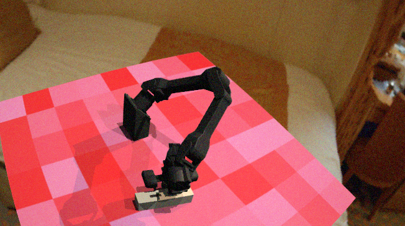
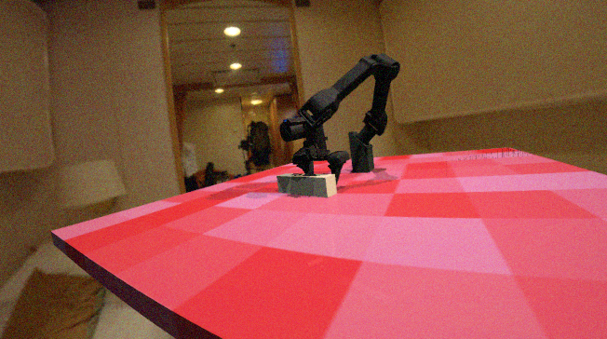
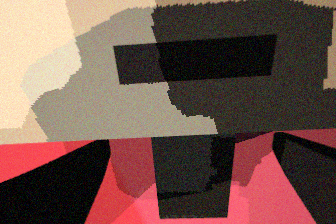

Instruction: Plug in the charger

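The beige power strip (image 1: pixel 146 202) (image 2: pixel 328 187) lies well back from the front edge of the red-and-pink checked table (image 1: pixel 264 165) (image 2: pixel 419 238). In the wrist view the power strip (image 3: pixel 90 110) fills the upper half and shows a long dark slot (image 3: pixel 195 57). My gripper (image 1: pixel 174 187) (image 2: pixel 320 170) (image 3: pixel 189 142) is open, its fingers spread wide just above the strip. The dark charger (image 3: pixel 192 175) sits between the open fingers, untouched on either side, its far end at the strip. Its prongs are hidden. In the top and exterior views my gripper hides the charger.
The arm's dark base (image 1: pixel 135 122) (image 2: pixel 360 156) stands behind the strip towards the table's middle. The table's front edge runs well away from the strip. A sofa and a wooden cabinet lie beyond the table.
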Controlling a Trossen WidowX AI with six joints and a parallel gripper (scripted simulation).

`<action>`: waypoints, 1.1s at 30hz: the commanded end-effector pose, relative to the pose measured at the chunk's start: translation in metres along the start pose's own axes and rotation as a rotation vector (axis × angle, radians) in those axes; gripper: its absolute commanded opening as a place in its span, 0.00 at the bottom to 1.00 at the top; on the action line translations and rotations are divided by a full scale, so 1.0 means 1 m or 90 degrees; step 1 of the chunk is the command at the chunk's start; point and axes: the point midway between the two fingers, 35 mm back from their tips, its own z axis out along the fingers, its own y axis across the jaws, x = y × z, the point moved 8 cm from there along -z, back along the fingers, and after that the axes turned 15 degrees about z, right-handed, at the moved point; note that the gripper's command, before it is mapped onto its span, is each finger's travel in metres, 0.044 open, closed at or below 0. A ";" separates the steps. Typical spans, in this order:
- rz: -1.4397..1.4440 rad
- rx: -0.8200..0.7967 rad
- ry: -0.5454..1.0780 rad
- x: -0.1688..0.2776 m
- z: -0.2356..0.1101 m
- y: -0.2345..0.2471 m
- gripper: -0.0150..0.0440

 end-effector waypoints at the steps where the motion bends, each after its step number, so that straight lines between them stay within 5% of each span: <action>1: -0.003 -0.002 -0.004 0.002 -0.001 0.001 1.00; 33: -0.007 -0.003 -0.009 0.018 0.001 -0.005 1.00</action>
